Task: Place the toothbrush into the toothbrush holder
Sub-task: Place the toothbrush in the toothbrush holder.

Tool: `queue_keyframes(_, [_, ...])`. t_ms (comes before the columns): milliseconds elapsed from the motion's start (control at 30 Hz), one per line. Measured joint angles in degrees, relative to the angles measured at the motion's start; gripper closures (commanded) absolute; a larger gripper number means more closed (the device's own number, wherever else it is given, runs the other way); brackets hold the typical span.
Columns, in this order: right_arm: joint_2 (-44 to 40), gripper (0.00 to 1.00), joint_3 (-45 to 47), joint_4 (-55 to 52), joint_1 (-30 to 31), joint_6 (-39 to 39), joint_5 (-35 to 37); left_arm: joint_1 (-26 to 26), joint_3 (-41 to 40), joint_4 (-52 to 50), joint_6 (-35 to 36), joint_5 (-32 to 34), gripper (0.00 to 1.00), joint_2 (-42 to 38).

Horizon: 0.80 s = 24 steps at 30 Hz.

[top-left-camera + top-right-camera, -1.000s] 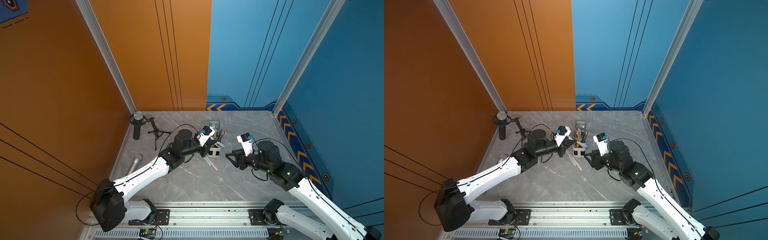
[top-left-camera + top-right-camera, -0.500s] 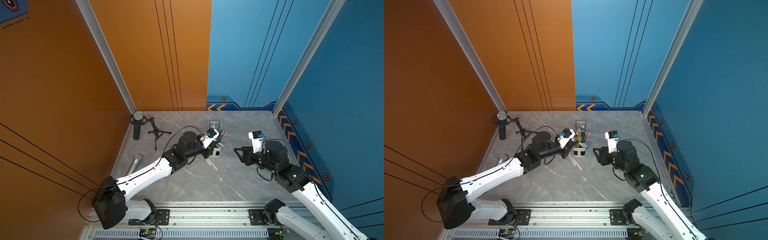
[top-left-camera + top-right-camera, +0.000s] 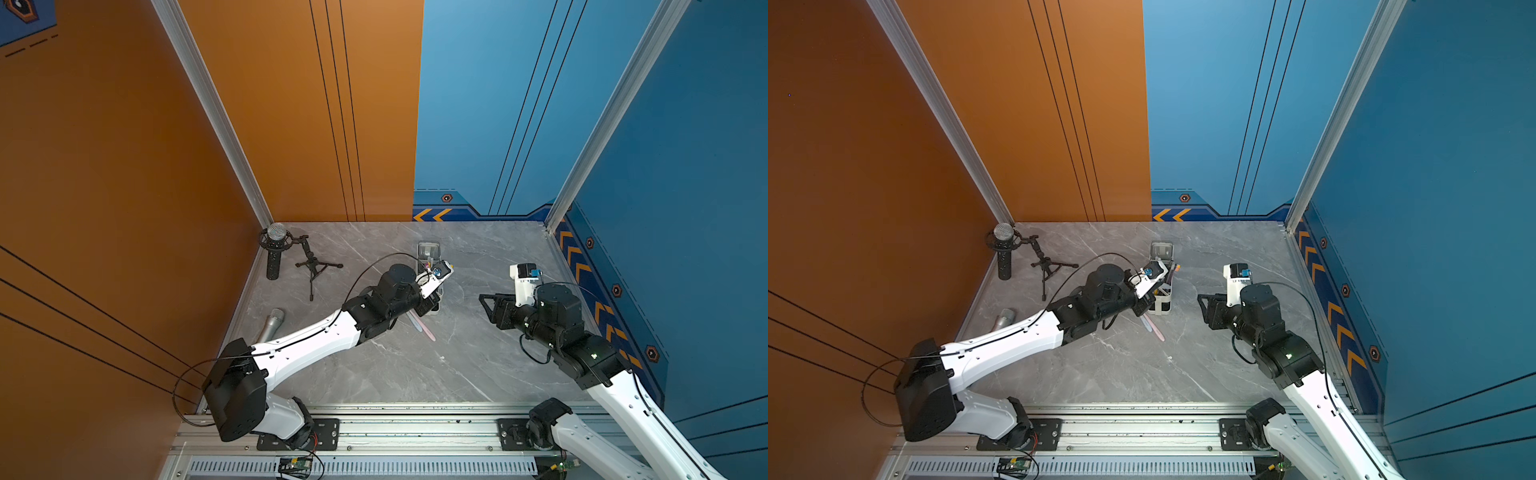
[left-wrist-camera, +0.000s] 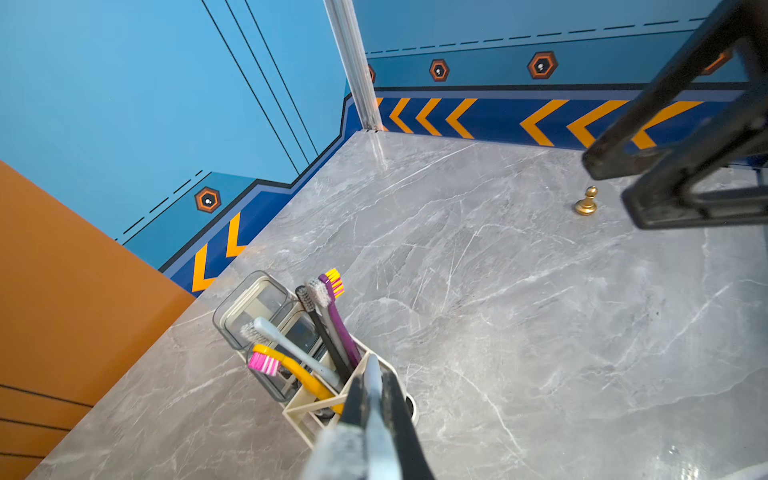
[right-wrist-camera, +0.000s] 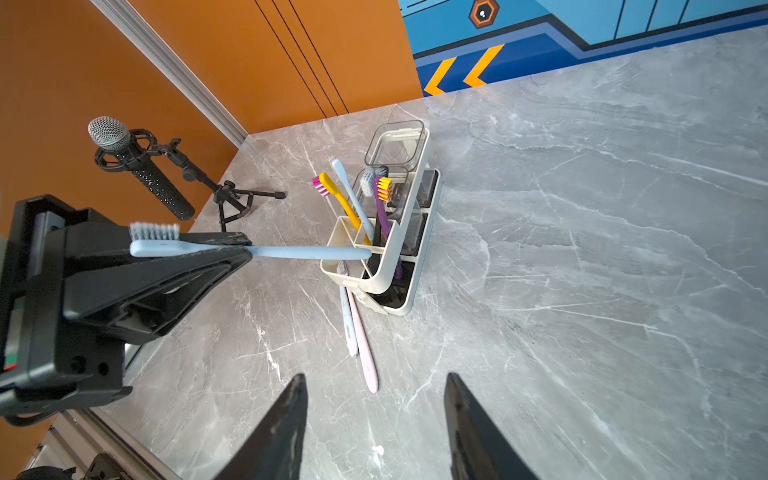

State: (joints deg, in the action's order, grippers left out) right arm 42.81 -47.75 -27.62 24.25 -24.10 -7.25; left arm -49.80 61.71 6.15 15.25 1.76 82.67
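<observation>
While your left pincer [image 5: 247,249] is closed tight on the neck of the pale-blue toothbrush [image 5: 291,251], just below its head, the brush lies almost level, bristles upward at the pincer end. Its tail end reaches over the open top of the toothbrush holder [image 5: 381,276], at the end compartment nearest the robot's base (whether it touches the rim cannot be told).

The holder stands upright on the grey marble surface [image 3: 415,374], about midway between the left and right edges and nearer the far edge than the near one. Already standing in it are a yellow brush with pink bristles [image 5: 340,199], a second pale-blue brush [image 5: 349,187], a purple brush with yellow bristles [image 5: 384,208] and a grey-headed brush [image 5: 368,178]. A clear square cup [image 5: 395,145] sits at its far end.

Your right pincer [image 5: 375,377] hangs about half open with nothing between its jaws, well apart from the holder, toward the right edge.

Two more brushes, one bluish [image 5: 351,328] and one pink [image 5: 368,357], lie flat side by side on the surface at the holder's near end.

Also shown:
- a black microphone on a small tripod [image 5: 137,166] in the far left corner;
- a silver handheld microphone [image 3: 272,324] by the left edge;
- a small gold pawn [image 4: 587,202] toward the right edge.
</observation>
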Motion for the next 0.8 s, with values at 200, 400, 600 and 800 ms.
queue_keyframes(200, [0.0, 0.47, 0.3, 0.0, -1.1, 0.0, -0.2, 0.0, 1.1, -0.4, 0.0, 1.3, 1.0, 2.1])
queue_keyframes(400, [-0.1, 0.47, 0.9, -0.4, -2.2, 0.0, -0.7, 0.0, 2.3, -1.4, 0.0, 1.3, 1.0, 4.8])
queue_keyframes(600, [-0.1, 0.47, 0.9, -0.4, -3.5, 0.0, -1.7, 0.8, 2.7, -2.0, -0.9, 1.2, 1.0, 5.8])
queue_keyframes(800, [-0.1, 0.47, 0.9, -0.4, -4.4, -0.4, -2.3, 1.8, 4.5, -3.3, -2.4, 0.8, 1.0, 8.8])
